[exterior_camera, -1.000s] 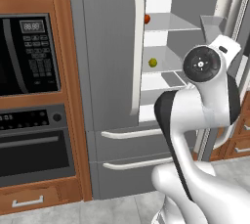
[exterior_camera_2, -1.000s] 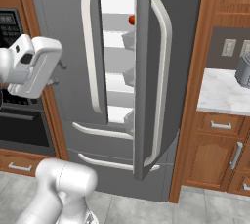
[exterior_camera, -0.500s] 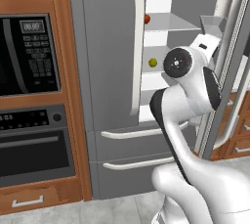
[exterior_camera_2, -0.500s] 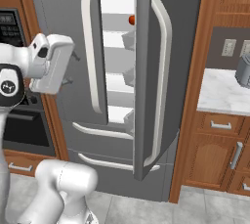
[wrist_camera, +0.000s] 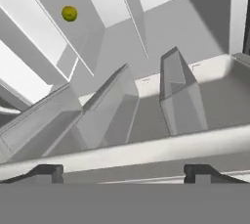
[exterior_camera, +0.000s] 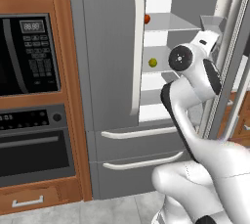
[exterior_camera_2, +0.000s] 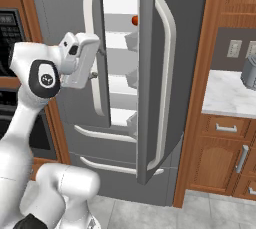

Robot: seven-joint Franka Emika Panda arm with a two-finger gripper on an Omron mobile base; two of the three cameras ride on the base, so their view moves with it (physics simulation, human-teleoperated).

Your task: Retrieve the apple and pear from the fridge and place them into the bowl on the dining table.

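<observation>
The arm is raised, its gripper [wrist_camera: 123,171] pointing into the open fridge [exterior_camera: 107,47], jaws spread wide and empty. The pear [wrist_camera: 69,13] sits small and yellow-green at eleven o'clock in the hand view.

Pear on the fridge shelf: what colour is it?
Yellow-green pear; clearest in the hand view.

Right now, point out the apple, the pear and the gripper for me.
apple [exterior_camera: 147,18]: left base view, middle of the red fruit.
pear [wrist_camera: 69,13]: hand view, centre of the yellow-green fruit.
gripper [wrist_camera: 123,173]: hand view, midway between its open fingertips.
</observation>
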